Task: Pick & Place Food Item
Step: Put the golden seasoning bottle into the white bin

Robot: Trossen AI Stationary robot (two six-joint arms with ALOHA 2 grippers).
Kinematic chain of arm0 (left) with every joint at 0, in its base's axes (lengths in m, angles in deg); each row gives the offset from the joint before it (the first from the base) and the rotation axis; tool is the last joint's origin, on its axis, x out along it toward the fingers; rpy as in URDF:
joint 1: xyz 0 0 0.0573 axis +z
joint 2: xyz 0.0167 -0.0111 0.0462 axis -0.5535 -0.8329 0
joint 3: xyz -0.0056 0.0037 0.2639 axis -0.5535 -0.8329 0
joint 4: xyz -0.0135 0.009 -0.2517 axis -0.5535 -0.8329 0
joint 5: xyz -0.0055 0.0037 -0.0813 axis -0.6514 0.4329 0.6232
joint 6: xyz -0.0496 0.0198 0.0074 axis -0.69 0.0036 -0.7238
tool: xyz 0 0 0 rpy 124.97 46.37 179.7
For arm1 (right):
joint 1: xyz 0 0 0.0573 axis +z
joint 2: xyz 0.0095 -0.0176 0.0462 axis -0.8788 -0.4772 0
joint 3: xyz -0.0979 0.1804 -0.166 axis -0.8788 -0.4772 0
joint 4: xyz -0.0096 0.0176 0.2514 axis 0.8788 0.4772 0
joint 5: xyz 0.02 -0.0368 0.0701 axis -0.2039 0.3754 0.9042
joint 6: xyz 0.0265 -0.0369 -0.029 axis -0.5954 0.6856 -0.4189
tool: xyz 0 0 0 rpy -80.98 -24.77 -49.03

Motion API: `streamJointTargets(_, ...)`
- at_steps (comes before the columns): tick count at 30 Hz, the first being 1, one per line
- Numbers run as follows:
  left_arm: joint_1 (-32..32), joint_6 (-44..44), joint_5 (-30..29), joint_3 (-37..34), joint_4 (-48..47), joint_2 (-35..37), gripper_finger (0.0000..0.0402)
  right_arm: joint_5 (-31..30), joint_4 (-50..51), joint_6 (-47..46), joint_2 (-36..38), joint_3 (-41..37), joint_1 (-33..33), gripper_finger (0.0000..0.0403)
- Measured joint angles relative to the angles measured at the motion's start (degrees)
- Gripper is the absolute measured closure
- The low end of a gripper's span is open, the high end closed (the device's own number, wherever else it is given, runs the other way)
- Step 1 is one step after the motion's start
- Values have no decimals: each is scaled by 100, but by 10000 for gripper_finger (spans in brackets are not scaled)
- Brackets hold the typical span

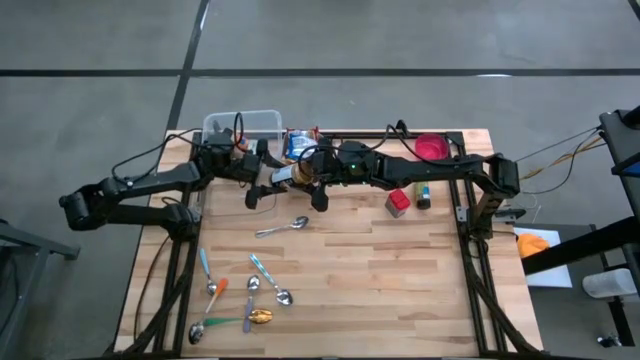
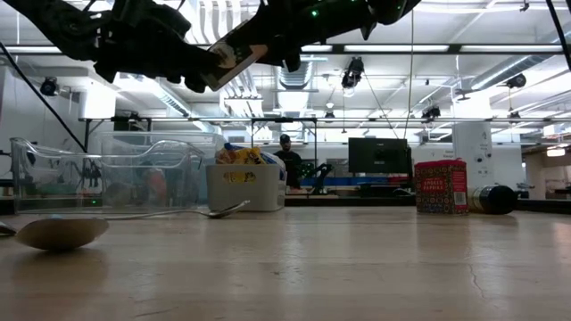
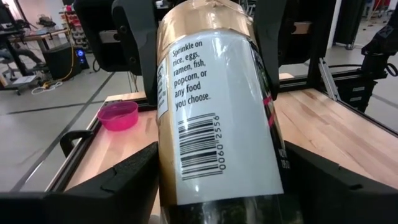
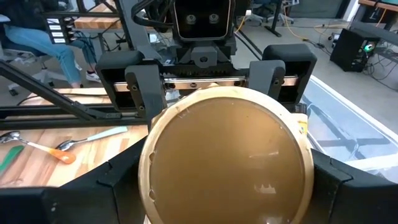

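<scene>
1. Above the table's far half, between our two arms, the jar [image 1: 285, 174] hangs in the air, well clear of the table [image 1: 400, 270]; the left gripper [image 1: 262, 172] and the right gripper [image 1: 303, 172] each pinch one end of it.
2. With both of us clamped on it, any pull or twist by either arm would strain both grips and could wrench the jar loose.
3. If one gripper lets go before the other has a firm seat, we judge the jar would tip and drop.
4. A fall would land it near the spoon [image 1: 283, 228] and it could roll.
5. The bin [image 1: 262, 121] sits just beside the left gripper, so a swing could knock its wall.
</scene>
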Motion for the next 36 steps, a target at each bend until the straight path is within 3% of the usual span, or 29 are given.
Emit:
streamJointTargets(5, 0, -22, -22, 0, -5, 1, 130, -26, 4, 31, 0, 0, 0, 127)
streamJointTargets(12, -9, -584, -272, -4, 6, 3, 130, 47, 40, -78, 0, -2, -4, 127)
streamJointTargets(32, -118, -564, -348, -31, -9, 3, 134, -22, 73, -43, 0, -7, 4, 127)
streamJointTargets(36, -118, -585, -373, -31, -17, -1, 134, -46, 96, -1, 0, -7, 7, 103)
